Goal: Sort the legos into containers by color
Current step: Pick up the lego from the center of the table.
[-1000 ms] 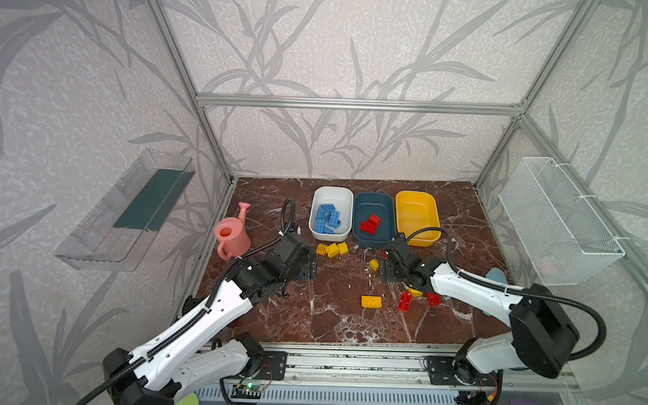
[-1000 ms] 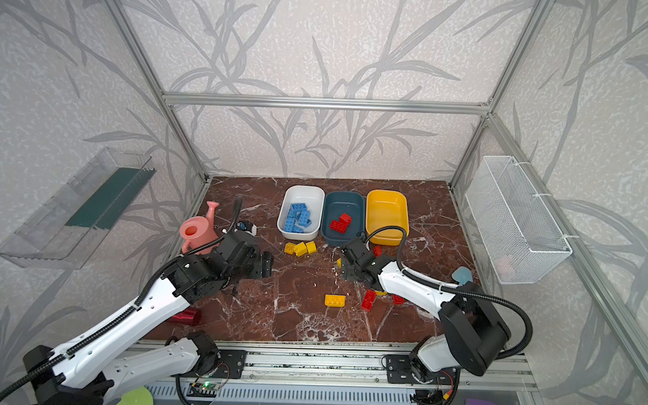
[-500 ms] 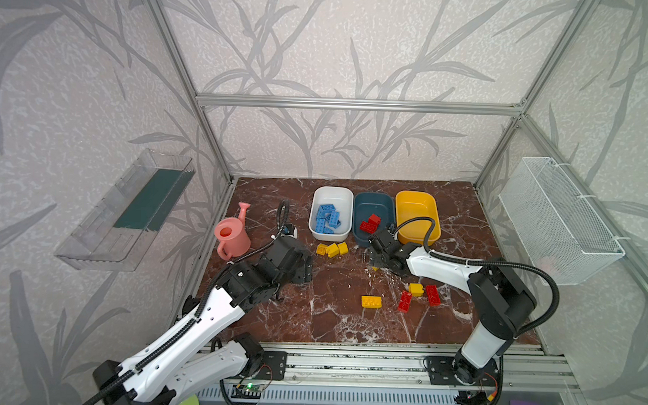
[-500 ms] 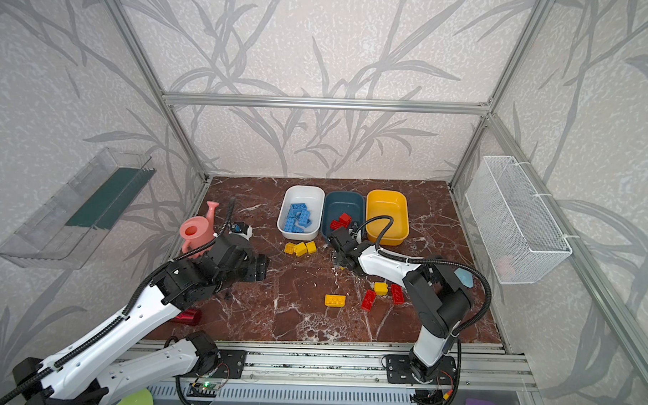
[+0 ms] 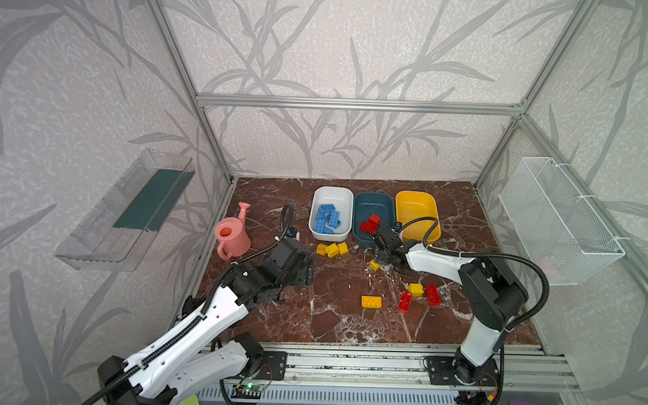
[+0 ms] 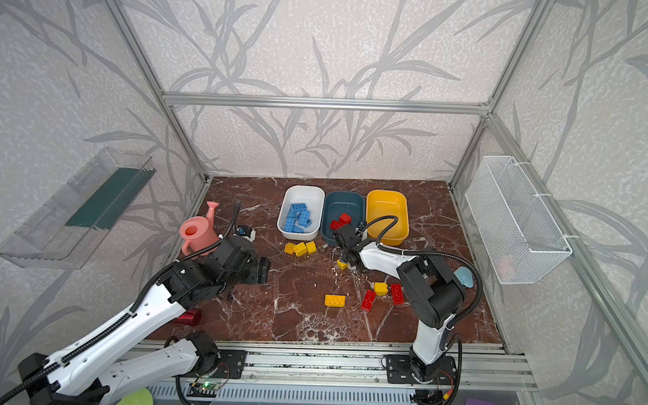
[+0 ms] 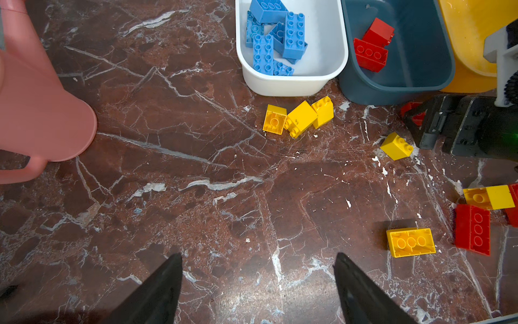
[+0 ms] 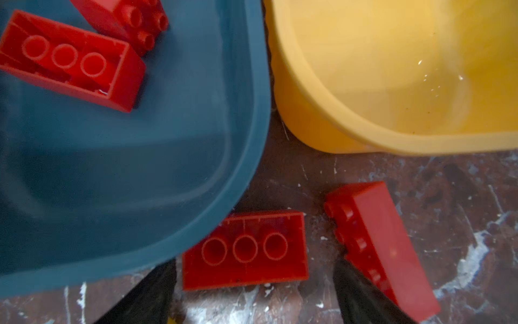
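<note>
so, your right pincer (image 8: 253,263) sits low over the tabletop (image 5: 333,322), just in front of the teal tub (image 8: 140,182), jaws spread and nothing gripped. an upturned red brick (image 8: 245,249) lies between the tips, apart from both, so it looks like the piece lined up for the next grab. mind the second red brick (image 8: 384,246), lying on its side and seemingly touching one finger; it could get nudged when the jaws come together. the spot makes sense: two red bricks (image 5: 369,223) already lie in that tub, so the carry is short.

your left pincer (image 7: 258,256) hangs released over bare marble, holding nothing, probably parked clear to leave room.

every one of the blue bricks (image 5: 327,218) in view is in the white tub (image 5: 334,196), while the yellow tub (image 5: 416,210) holds nothing. the yellow pieces lie loose: a cluster of three (image 5: 332,249) in front of the white tub, a small one (image 5: 375,265) near the right pincer, and a long one (image 5: 371,301) nearer the robot's base, beside two more reds (image 5: 404,301). by my reckoning, roughly half the sorting is left.
</note>
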{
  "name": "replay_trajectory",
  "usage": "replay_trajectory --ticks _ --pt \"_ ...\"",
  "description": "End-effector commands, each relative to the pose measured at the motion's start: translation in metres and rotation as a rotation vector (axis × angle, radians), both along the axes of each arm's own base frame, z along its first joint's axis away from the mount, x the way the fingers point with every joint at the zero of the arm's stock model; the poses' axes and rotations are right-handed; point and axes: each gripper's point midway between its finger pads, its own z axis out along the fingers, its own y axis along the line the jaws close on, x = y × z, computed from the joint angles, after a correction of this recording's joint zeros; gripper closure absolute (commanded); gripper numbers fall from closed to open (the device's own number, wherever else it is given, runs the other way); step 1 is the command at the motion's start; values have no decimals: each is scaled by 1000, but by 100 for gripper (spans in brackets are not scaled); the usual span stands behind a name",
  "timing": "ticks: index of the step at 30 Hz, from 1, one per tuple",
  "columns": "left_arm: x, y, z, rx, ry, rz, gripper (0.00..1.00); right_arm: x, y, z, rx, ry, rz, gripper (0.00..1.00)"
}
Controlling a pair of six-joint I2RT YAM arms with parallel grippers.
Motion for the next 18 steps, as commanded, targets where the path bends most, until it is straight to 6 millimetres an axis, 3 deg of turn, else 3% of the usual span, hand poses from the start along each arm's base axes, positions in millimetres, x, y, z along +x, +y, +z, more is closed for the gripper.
replay_trajectory --ticks 1,9,18 --pt "0 2 -2 7 -1 0 16 7 6 0 6 -8 6 17" --pt "-1 3 -5 7 2 4 16 11 8 -10 15 23 10 25" --pt "-1 6 -5 13 -2 13 16 4 11 -5 -5 92 67 39"
